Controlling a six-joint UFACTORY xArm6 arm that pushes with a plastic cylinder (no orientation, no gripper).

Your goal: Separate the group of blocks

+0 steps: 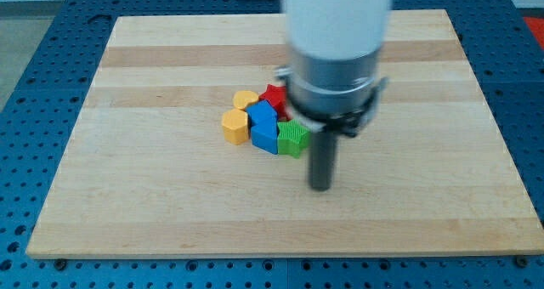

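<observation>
A wooden board [170, 204] carries clustered yellow [235, 126], blue [264, 129], green [293, 139] and seemingly red [274, 95] blocks.

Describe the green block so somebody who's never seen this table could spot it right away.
Start at the wooden board and find the tight cluster of coloured blocks near its middle. The green block sits at the cluster's lower right corner, against a blue block on its left, with my tip just below and to its right. It is the only fully visible green piece.
</observation>
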